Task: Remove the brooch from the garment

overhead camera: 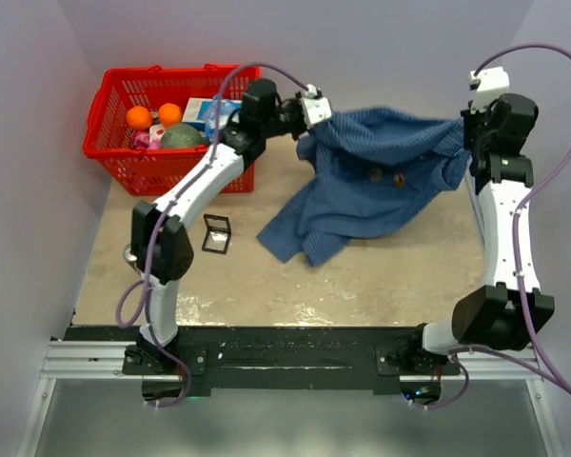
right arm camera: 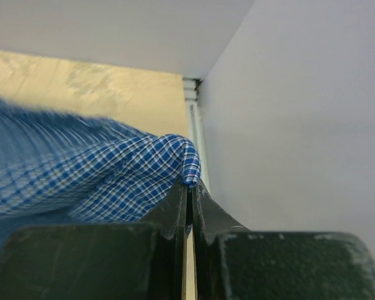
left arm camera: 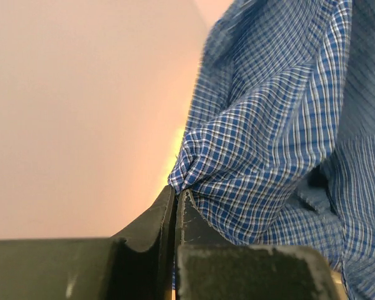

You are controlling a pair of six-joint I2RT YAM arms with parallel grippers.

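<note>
The shirt point(overhead camera: 381, 190) hung from two points: your left jaws gripped a fold at its ten o'clock, your right jaws another at two o'clock.

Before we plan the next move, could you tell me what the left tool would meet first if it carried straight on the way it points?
The garment: the left tool is shut on a fold of it, and more cloth hangs just ahead. Depth beyond that is unclear.
</note>
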